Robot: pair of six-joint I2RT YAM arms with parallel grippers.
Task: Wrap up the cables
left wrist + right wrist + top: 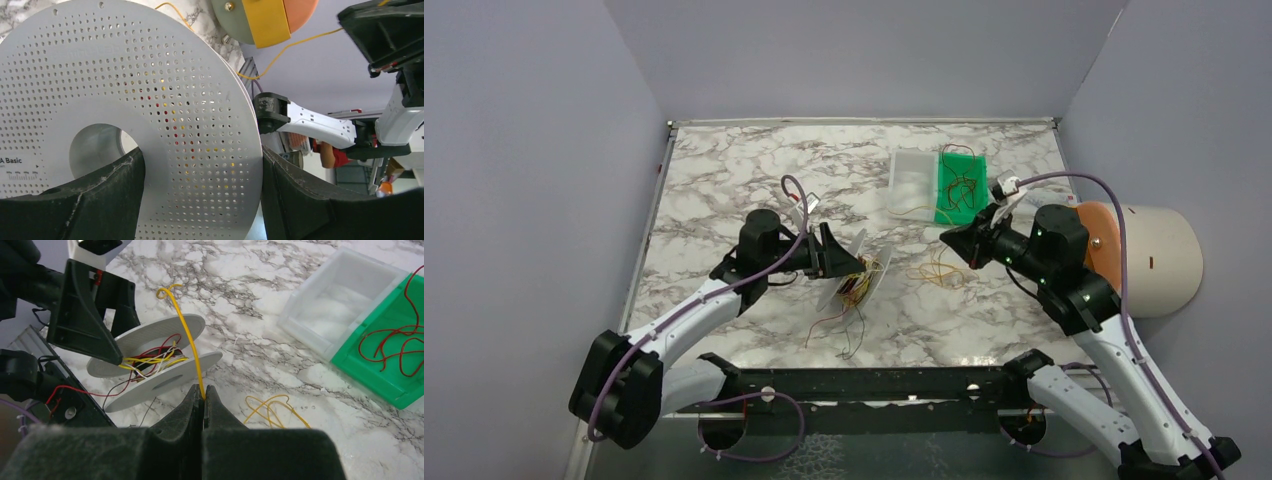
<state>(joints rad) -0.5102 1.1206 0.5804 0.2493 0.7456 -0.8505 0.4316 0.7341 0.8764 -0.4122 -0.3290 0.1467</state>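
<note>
The translucent white perforated spool [856, 268] is tilted up above the near middle of the table. My left gripper [836, 256] is shut on it; in the left wrist view the fingers [75, 200] flank the perforated flange [175, 100]. Yellow, red and dark cables [150, 359] lie wound between its flanges [165, 380]. My right gripper [203, 396] is shut on a thin yellow cable [187, 337], whose free end curls upward. In the top view it [947, 239] sits right of the spool. A loose yellow coil [272, 407] lies on the table.
A green bin [961, 185] with reddish-brown cables [395, 345] and a clear bin [914, 180] stand at the back right. Thin wire ends [839, 335] trail below the spool. A beige-and-orange round object [1154, 255] sits beyond the table's right edge.
</note>
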